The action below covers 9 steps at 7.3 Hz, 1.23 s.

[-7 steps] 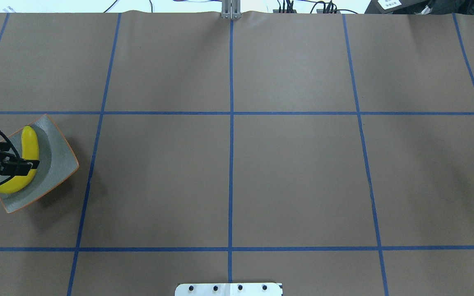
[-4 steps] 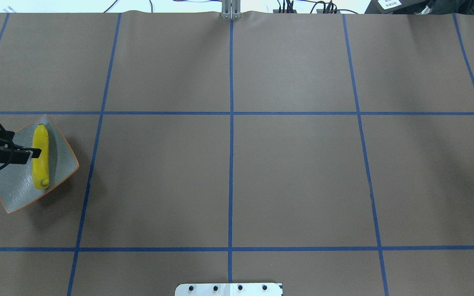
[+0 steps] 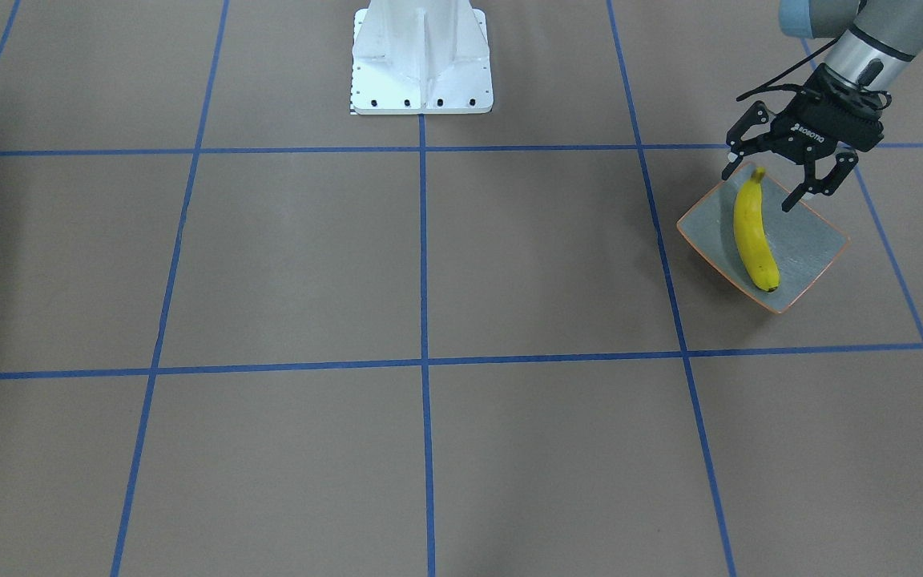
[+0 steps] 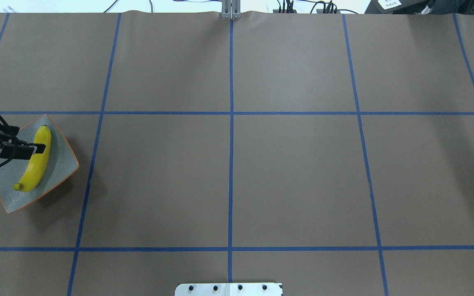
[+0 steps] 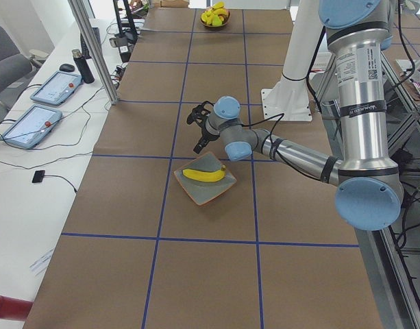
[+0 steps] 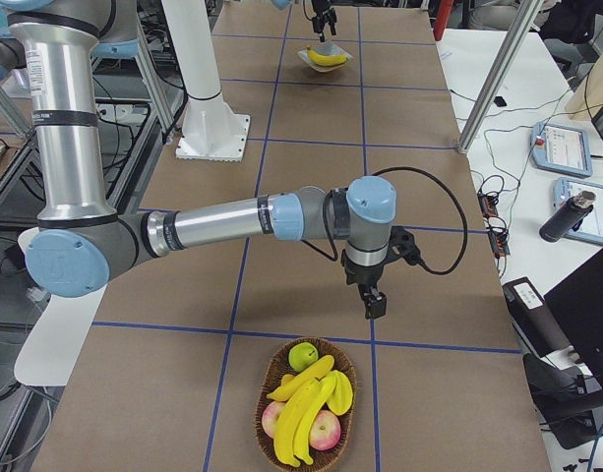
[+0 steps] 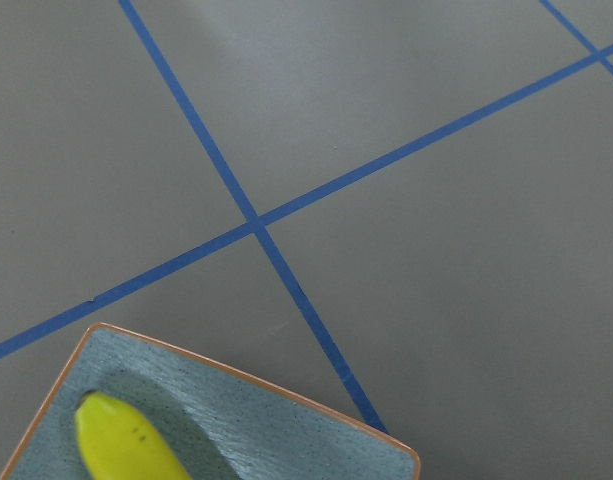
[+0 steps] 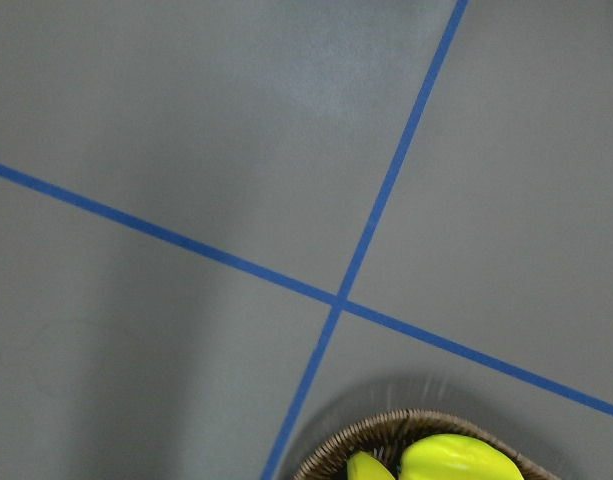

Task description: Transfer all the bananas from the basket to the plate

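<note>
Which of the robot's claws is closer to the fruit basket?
The right gripper: it hangs close by the basket. The left gripper is far off, over the plate.

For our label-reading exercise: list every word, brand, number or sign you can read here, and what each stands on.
"ROBOTIQ", seen upside down, on the left end effector.
Sticker on the left arm: too small to read.
White label beyond the table's far edge: blurred, unreadable.

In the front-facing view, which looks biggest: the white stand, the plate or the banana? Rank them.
White stand and plate: about alike; the stand is cut off at the top, so unranked.
Banana: smallest.
</note>
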Available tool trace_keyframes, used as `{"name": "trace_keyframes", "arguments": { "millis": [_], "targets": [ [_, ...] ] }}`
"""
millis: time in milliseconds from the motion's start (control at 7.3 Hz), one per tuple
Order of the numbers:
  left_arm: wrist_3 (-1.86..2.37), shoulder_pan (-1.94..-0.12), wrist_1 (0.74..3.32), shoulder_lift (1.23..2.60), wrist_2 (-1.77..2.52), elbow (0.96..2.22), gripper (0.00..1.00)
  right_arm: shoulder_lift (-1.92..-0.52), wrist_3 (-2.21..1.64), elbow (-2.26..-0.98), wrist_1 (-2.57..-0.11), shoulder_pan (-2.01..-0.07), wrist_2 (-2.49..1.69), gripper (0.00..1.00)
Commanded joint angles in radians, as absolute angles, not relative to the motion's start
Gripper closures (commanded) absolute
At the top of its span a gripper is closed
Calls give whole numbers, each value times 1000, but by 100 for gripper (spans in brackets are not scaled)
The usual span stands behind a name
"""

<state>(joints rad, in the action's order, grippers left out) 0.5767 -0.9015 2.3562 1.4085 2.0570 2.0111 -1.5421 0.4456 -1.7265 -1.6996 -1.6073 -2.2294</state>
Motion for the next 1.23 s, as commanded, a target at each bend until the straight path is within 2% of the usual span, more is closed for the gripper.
{"name": "trace_keyframes", "arguments": {
  "millis": [0, 411, 685, 959, 1096],
  "targets": [
    [577, -900, 2356, 1413, 2057, 2011, 0, -1644, 622, -1649, -1586, -1675, -2227, 0],
    [577, -900, 2356, 1414, 2057, 2010, 0, -1758, 630, -1469, -1184, -1675, -2220, 0],
    [578, -900, 2356, 1414, 2054, 2010, 0, -1767, 685, -1408, -1140, -1675, -2201, 0],
    [580, -902, 2358, 1413, 2052, 2009, 0, -1775, 700, -1401, -1140, -1675, -2191, 2],
    [580, -902, 2358, 1413, 2052, 2008, 0, -1769, 698, -1402, -1140, -1675, -2172, 14]
  ]
}}
